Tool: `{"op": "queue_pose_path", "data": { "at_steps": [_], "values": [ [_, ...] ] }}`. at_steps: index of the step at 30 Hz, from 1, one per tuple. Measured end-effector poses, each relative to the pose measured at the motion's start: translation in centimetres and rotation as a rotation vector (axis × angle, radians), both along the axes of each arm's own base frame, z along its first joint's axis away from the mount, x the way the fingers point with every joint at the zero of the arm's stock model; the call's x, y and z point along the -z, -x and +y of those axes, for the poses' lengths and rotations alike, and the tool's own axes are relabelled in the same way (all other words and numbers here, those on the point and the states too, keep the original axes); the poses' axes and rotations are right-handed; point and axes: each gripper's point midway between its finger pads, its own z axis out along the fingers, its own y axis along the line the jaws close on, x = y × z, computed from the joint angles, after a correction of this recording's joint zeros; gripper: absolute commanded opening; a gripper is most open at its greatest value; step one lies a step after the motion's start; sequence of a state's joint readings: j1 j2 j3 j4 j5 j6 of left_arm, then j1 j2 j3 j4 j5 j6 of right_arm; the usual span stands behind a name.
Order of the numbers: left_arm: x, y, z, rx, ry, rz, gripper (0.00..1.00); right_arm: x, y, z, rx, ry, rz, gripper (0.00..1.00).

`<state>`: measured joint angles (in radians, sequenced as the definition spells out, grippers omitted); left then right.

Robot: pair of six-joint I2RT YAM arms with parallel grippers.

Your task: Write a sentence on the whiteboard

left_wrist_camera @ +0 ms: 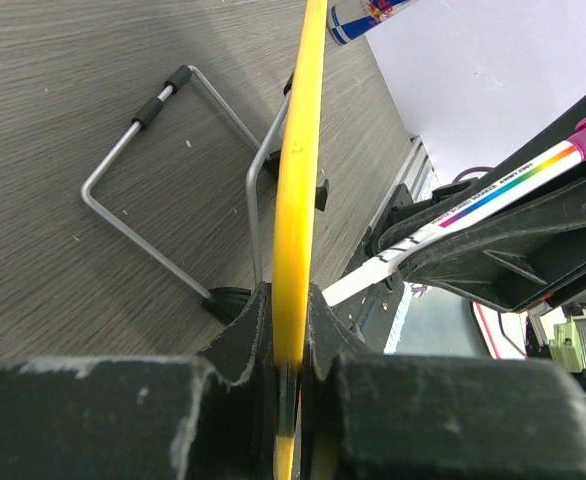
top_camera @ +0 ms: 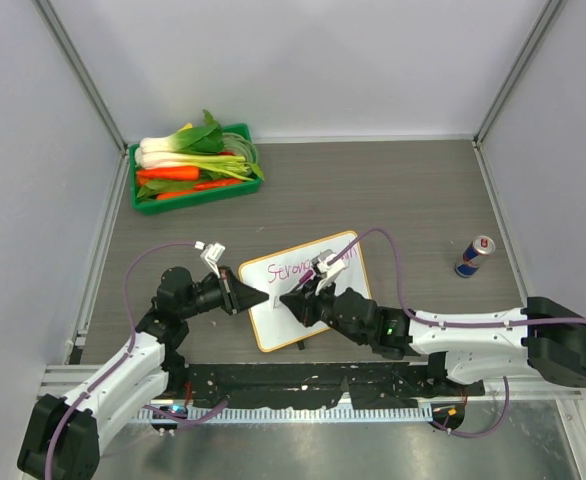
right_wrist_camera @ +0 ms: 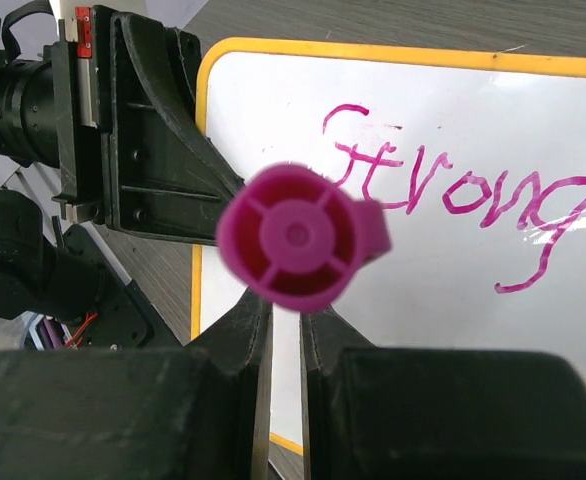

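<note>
The whiteboard (top_camera: 273,315) lies tilted in the middle of the table, its orange-yellow frame seen edge-on (left_wrist_camera: 301,180) in the left wrist view. My left gripper (top_camera: 263,297) (left_wrist_camera: 295,330) is shut on the board's left edge. The sentence (top_camera: 291,270) (right_wrist_camera: 453,185) stands as one pink word, "Strong", on the white face (right_wrist_camera: 453,320). My right gripper (top_camera: 287,298) (right_wrist_camera: 283,320) is shut on a pink marker (right_wrist_camera: 298,238) (left_wrist_camera: 483,200), held over the board just below that word. The marker's tip is hidden behind its own end.
A green tray (top_camera: 134,180) of vegetables stands at the back left. A drink can (top_camera: 475,256) (left_wrist_camera: 368,15) stands at the right. The board's wire stand (left_wrist_camera: 163,200) rests on the table beneath it. Walls close in three sides.
</note>
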<state>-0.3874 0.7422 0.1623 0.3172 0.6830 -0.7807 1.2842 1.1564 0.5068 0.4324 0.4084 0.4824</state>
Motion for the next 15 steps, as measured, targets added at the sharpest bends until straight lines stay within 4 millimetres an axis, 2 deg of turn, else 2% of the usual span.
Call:
{"op": "queue_pose_path", "data": {
  "at_steps": [6, 15],
  "values": [
    [0.0, 0.0, 0.0, 0.001, 0.001, -0.001, 0.00, -0.1, 0.2, -0.1, -0.005, 0.002, 0.000, 0.01],
    [0.0, 0.0, 0.0, 0.001, 0.001, -0.002, 0.00, -3.7, -0.3, -0.5, 0.027, -0.073, -0.038, 0.01]
  ]
}}
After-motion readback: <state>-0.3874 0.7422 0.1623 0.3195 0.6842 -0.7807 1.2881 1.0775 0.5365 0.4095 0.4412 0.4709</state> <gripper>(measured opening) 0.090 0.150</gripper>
